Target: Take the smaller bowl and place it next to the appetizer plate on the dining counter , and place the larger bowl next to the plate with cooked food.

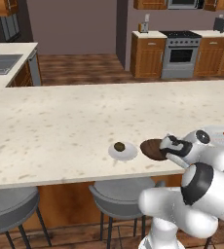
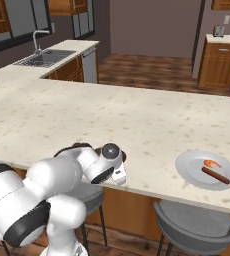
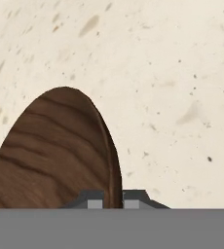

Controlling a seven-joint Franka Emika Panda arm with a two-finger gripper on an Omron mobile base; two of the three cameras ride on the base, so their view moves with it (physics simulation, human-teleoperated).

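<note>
My gripper [image 1: 166, 147] is shut on the rim of the smaller bowl [image 1: 152, 149], a dark brown wood-look bowl held tilted low over the dining counter [image 1: 60, 121]. The bowl hangs just right of the appetizer plate [image 1: 126, 153], a small white plate with a dark ball of food, and a narrow gap separates them. In the hand view the smaller bowl [image 3: 55, 151] fills the lower left, its rim pinched between the fingertips [image 3: 94, 199]. The plate with cooked food [image 2: 199, 172] lies further right near the counter's front edge. The larger bowl is mostly hidden behind my wrist.
Grey round stools [image 1: 116, 197] stand under the counter's near edge. A sink [image 2: 47, 57] sits in the far left counter. A stove [image 1: 181, 53] and wooden cabinets [image 1: 148, 56] line the back wall.
</note>
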